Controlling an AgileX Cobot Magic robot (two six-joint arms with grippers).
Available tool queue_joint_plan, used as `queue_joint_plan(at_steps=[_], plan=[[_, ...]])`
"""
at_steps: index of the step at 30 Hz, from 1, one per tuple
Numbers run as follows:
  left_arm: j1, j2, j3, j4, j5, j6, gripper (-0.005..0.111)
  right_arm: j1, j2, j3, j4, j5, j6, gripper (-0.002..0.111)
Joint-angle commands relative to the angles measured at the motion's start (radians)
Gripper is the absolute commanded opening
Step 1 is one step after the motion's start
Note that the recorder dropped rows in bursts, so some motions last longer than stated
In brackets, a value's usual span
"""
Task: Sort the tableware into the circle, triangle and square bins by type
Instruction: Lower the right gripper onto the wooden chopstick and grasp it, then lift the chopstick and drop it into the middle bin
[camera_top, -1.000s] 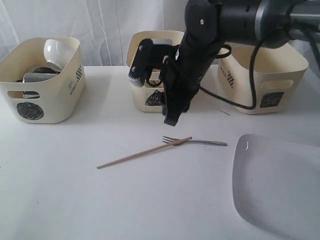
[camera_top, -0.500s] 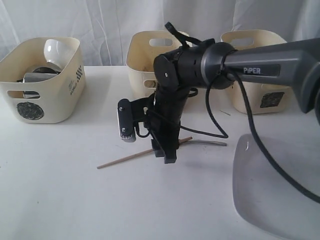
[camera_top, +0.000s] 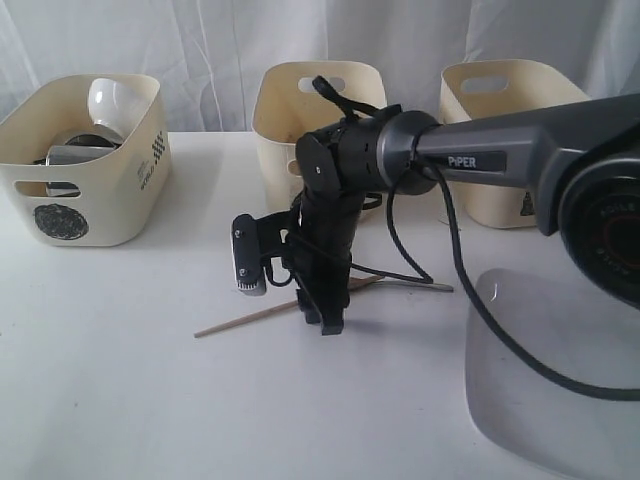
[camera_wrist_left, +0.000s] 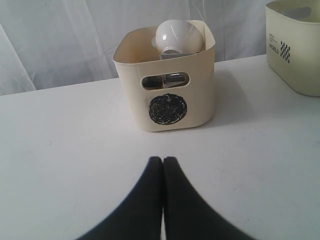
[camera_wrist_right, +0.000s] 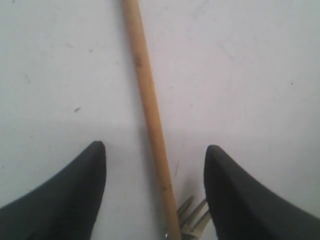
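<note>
Chopstick (camera_wrist_right: 147, 100) flat on table (camera_wrist_right: 250, 75), inside gap of right claw (camera_wrist_right: 155, 146) — claw open, one finger each side, shaft nearly square to closing line. Fork (camera_wrist_right: 192, 220) tines touch chopstick near one finger. Left claw (camera_wrist_left: 163, 160) closed, empty — well apart, facing circle bin (camera_wrist_left: 195, 107).

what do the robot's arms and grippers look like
The right arm is a dark grey tube lettered PiPER in white, with black cables looping off its black wrist. Both the right gripper and left gripper have matte black, tapering, round-tipped fingers.
</note>
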Motion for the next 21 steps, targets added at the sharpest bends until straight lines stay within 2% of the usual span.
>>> queue_joint_plan(at_steps=[1,3,8,12,15,21], plan=[[-0.001,-0.005,0.003,-0.005,-0.004,-0.003,0.0,-0.003,0.011,-0.007,0.004,0.041,0.045,0.046],[-0.001,-0.005,0.003,-0.005,-0.004,-0.003,0.0,-0.003,0.011,-0.008,0.005,0.09,0.088,0.036],[-0.001,-0.005,0.003,-0.005,-0.004,-0.003,0.0,-0.003,0.011,-0.008,0.08,0.217,0.207,0.002],[-0.001,-0.005,0.003,-0.005,-0.004,-0.003,0.0,-0.002,0.007,-0.008,0.181,0.238,0.24,0.0],[-0.001,-0.005,0.003,-0.005,-0.004,-0.003,0.0,-0.002,-0.003,-0.005,0.238,0.23,0.345,0.0],[-0.001,-0.005,0.003,-0.005,-0.004,-0.003,0.0,-0.032,-0.142,0.103,0.319,-0.046,0.583,0.0]])
